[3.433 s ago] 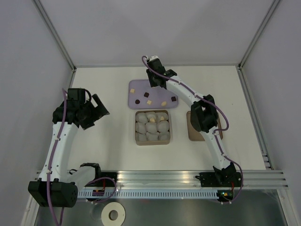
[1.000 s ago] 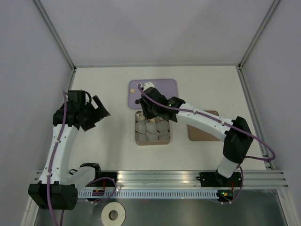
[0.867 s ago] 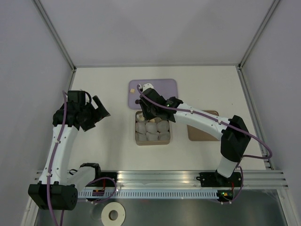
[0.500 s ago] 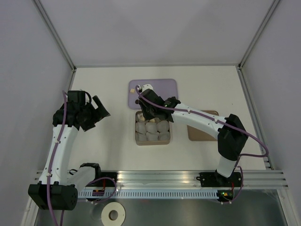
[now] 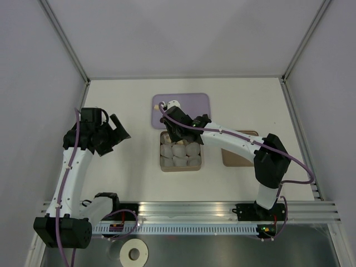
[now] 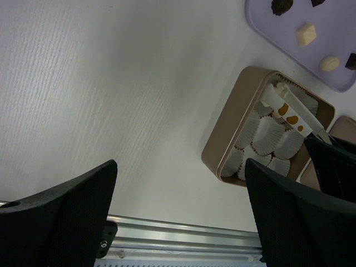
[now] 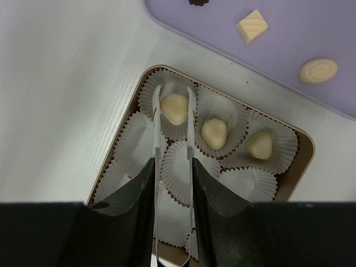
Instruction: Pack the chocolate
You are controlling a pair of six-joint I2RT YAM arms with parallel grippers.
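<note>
At the far left, the left gripper [image 5: 121,129] is held up over the bare white table [image 5: 122,100], well apart from everything else, and its jaws are spread wide with nothing between them. Further right, near the middle of the table, a tan box [image 6: 229,133] is seen, filled with white crinkled paper cups [image 7: 178,161]. The right gripper [image 7: 174,92] is reached across from the right and lowered into the box's far left corner cup. There a cream chocolate [image 7: 174,107] is clasped between its two thin fingers [image 7: 157,119], which lie against the sides of the piece. The piece itself is sunk within the cup. Two more cream pieces [image 7: 214,132] are seated in the next two cups of the same far row, one piece to a cup. The cups nearer the arms' bases are seen without chocolate where they are visible. Just beyond the box, a purple tray [image 7: 289,33] is laid flat. On it a cream square piece [image 7: 252,26], a round cream piece [image 7: 317,70] and some dark pieces [image 6: 282,5] are scattered, apart from one another. To the right of the box, a flat brown lid [image 5: 231,158] is laid on the table and partly hidden beneath the right arm.
</note>
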